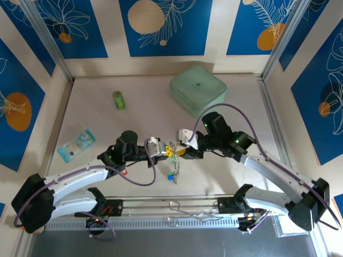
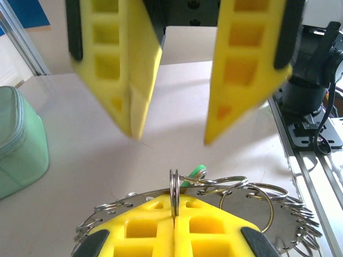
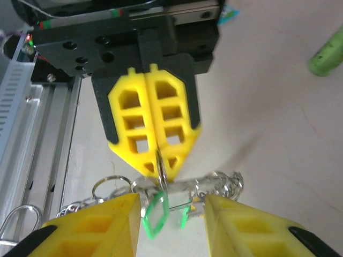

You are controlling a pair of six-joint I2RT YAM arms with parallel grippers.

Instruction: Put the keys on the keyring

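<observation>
Keyring point(image 2: 231, 199) above beige table point(image 1: 144, 120), blue-patterned walls point(image 1: 86, 27)

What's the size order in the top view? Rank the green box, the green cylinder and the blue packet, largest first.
1. green box, by far the largest
2. blue packet
3. green cylinder, smallest

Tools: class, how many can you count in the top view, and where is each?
2. The left tool, shut on a ring, is at the middle of the table; the right tool, open, faces it from the right.
</observation>
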